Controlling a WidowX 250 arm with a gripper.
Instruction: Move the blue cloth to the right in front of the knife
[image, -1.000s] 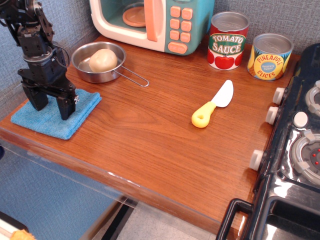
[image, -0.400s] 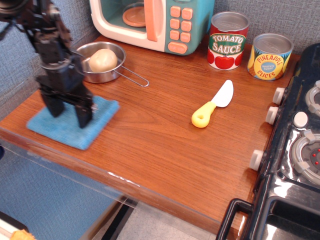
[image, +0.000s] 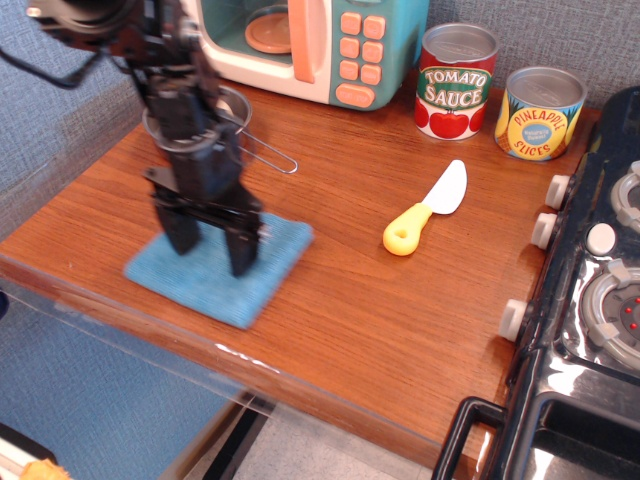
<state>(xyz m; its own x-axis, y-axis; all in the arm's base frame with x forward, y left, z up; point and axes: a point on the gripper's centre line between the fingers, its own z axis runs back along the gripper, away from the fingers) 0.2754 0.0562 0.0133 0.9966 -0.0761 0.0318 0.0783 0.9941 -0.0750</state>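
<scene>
Although it lies flat on the wooden worktop (image: 340, 290) near the front edge, the blue cloth (image: 215, 270) is well left of the knife (image: 426, 209) and has a good way to go to reach the spot in front of it. Soft and light, it looks likely to drag and bunch rather than slide as a stiff piece, so pressing down near its middle, or pinching a raised fold, seems the safest hold. Two black fingers (image: 242, 245) stand spread apart with their tips down on the cloth; the gripper (image: 212, 245) is not clenched on anything that I can see, though whether fabric is pinched beneath is unclear. Behind the arm, a metal pan (image: 240, 110) is mostly hidden. Further back stands a toy microwave (image: 320, 45), then a red can (image: 456, 85) reading "TOMATO SAUCE" and a yellow can (image: 540, 115) reading "PINEAPPLE SLICES". A toy stove (image: 600, 300) sits at the right
</scene>
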